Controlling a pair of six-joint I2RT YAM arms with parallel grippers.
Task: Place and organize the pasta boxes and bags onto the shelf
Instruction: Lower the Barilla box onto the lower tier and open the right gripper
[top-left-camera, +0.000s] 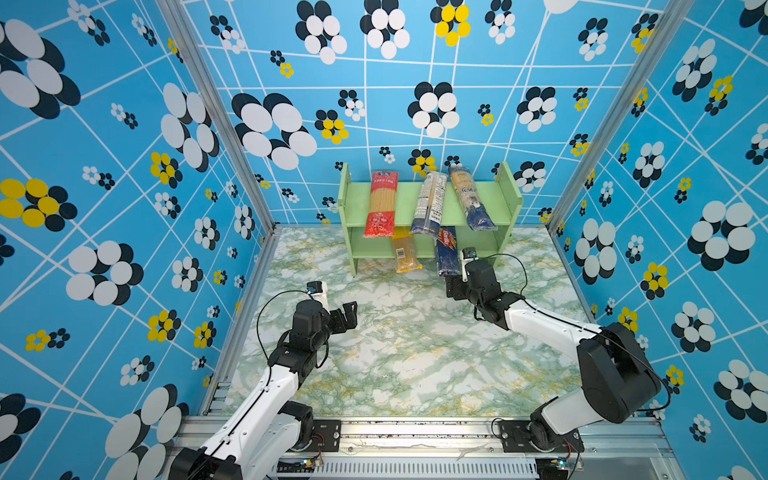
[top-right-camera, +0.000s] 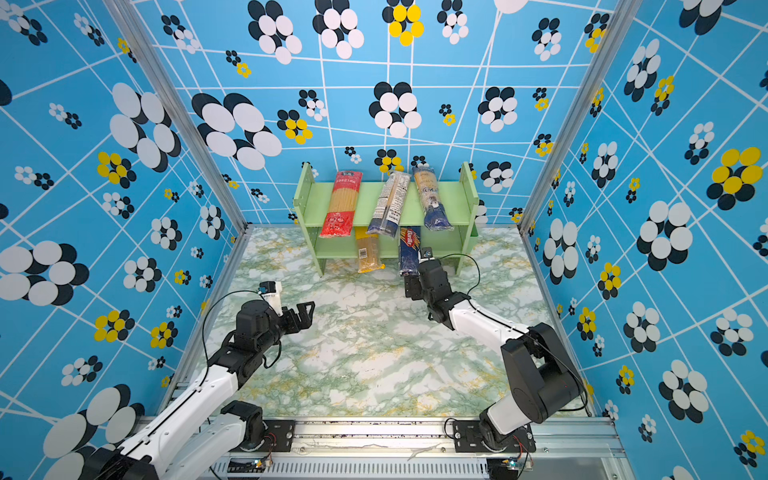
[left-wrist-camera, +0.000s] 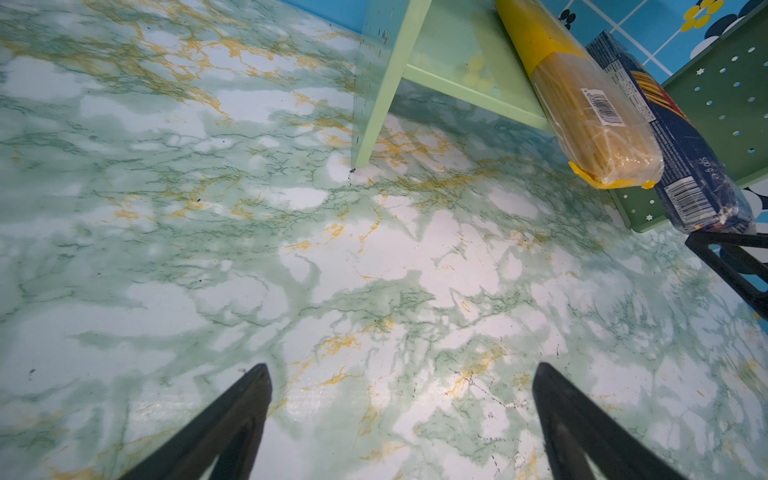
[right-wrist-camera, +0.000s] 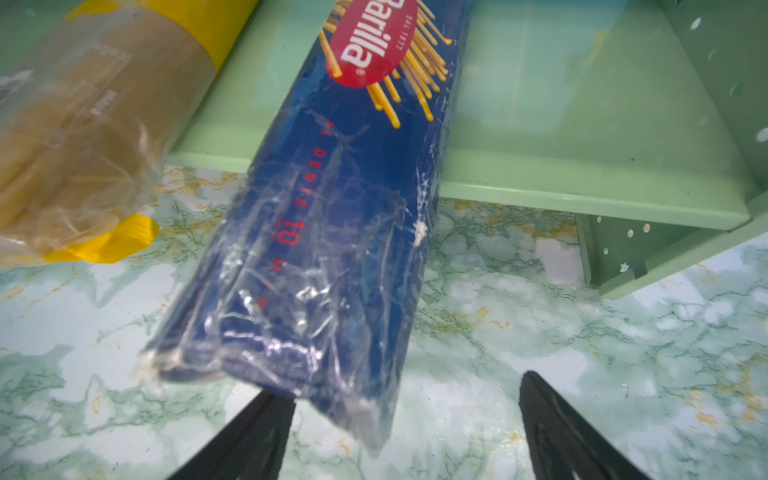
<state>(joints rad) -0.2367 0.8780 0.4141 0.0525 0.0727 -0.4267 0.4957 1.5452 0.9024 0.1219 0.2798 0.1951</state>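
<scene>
My right gripper (right-wrist-camera: 400, 387) stands open, jaws wide apart and holding nothing, with the near end of the dark blue Barilla box (right-wrist-camera: 332, 228) just in front of it, reaching over one fingertip (right-wrist-camera: 270, 405). That box lies lengthwise with its far half on the lower board of the shelf (right-wrist-camera: 540, 124) and its near half jutting out over the marbled table (top-left-camera: 395, 353). The yellow barcoded bag (left-wrist-camera: 594, 120) sits just to its left, jutting out the same way. I judge the box light and stiff along its length, but its clear wrap looks slick and crinkly, so I would take it across the narrow width near the end, or push on the flat end, not pinch loose film. On the top tier the red-ended bag (top-left-camera: 380, 203) and two blue-and-yellow bags (top-left-camera: 428, 203) (top-left-camera: 471, 199) overhang the front edge, the blue ones skewed. My left gripper (left-wrist-camera: 400, 368) hovers open and empty over bare table, well apart from the shelf.
</scene>
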